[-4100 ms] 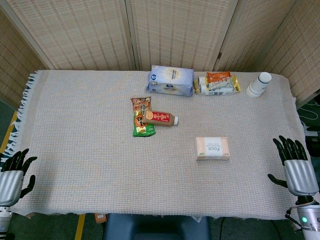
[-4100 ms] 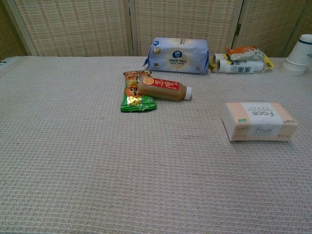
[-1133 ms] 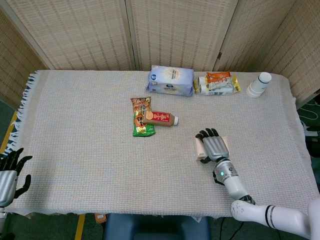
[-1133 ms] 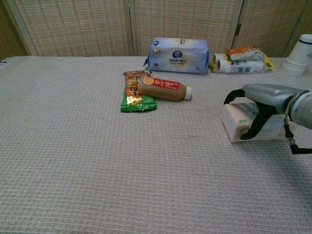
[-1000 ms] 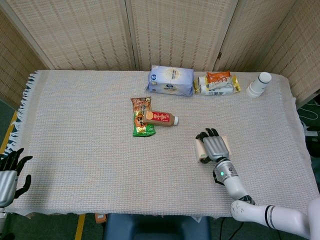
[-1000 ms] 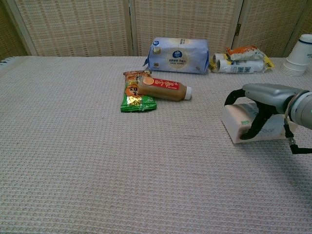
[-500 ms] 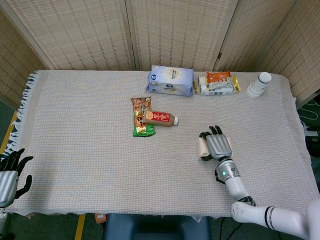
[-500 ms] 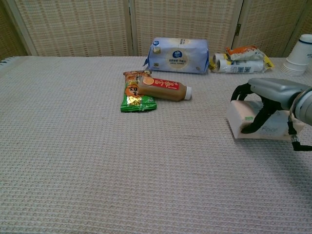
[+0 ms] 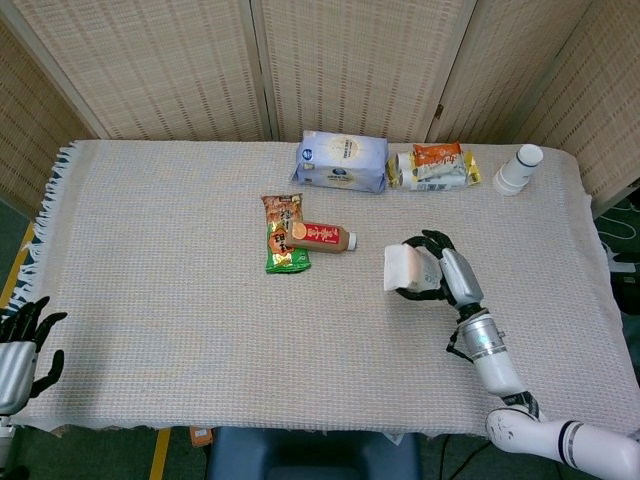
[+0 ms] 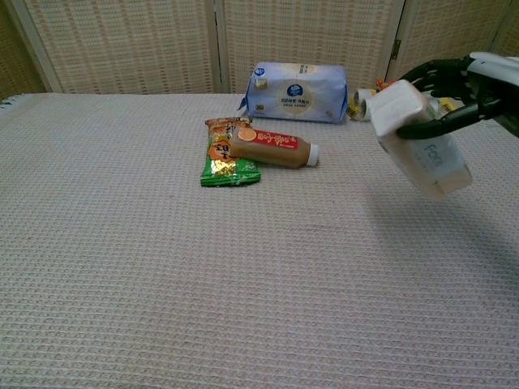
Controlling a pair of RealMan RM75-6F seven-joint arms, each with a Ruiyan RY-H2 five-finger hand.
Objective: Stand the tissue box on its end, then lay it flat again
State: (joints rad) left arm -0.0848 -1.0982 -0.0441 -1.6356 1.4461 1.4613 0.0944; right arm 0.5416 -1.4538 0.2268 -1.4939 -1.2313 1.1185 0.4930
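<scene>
The pale tissue box [image 10: 420,144] marked "Face" hangs above the cloth at the right, tilted steeply with one end up. My right hand [image 10: 462,85] grips its upper end, fingers and thumb on opposite sides. From the head view the tissue box [image 9: 401,268] shows its small end face, with my right hand [image 9: 440,272] behind it. My left hand [image 9: 20,352] rests off the table's near left corner, fingers spread and holding nothing.
A brown bottle [image 9: 322,236] lies on a snack packet [image 9: 284,233] at mid-table. A blue-white pack [image 9: 342,160], an orange-topped packet [image 9: 434,165] and stacked paper cups [image 9: 517,169] line the far edge. The woven tablecloth [image 9: 170,280] covers the table.
My right hand has lifted the tissue box off the cloth and tipped it from flat toward upright. The left hand has stayed where it was.
</scene>
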